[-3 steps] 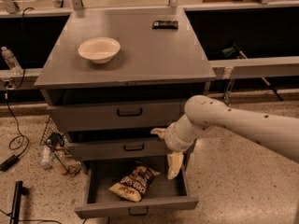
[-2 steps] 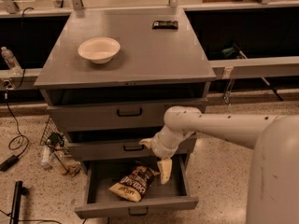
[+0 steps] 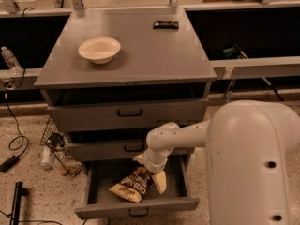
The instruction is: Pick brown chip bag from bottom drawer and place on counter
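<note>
Over the one brown chip bag [image 3: 127, 188] hangs the end effector [image 3: 150, 172].

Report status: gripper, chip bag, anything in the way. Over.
Gripper low in open bottom drawer, fingers open at brown chip bag upper end. Bag lying in drawer, not lifted. Counter holds white bowl, black bar; nothing blocking bag.

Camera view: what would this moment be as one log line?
gripper: open, low over brown chip bag | bag: inside open bottom drawer | counter: bag not yet placed
</note>
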Robot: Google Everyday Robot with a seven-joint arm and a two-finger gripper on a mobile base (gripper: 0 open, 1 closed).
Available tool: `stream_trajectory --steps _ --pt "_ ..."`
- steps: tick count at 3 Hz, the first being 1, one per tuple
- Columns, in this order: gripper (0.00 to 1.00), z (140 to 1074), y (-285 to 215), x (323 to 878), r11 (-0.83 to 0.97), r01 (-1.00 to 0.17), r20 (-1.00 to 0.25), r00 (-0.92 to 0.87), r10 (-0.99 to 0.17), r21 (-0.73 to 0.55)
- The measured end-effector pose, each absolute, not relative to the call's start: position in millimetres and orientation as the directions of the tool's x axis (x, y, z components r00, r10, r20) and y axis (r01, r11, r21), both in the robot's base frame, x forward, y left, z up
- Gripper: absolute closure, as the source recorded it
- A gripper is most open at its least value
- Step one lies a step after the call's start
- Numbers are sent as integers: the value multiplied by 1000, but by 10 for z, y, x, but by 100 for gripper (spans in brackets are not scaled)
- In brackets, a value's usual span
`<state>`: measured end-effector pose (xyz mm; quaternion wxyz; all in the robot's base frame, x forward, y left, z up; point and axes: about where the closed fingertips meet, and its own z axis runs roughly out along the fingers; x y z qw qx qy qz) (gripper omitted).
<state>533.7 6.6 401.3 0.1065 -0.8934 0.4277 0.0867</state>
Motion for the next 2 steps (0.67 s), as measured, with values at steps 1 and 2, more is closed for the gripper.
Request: stream_trajectory --steps 1,2 --pt "0 3900 100 5382 -637 -760 -209 649 -732 -128" --pt "0 3908 93 5359 -632 -765 -218 642 -735 -122"
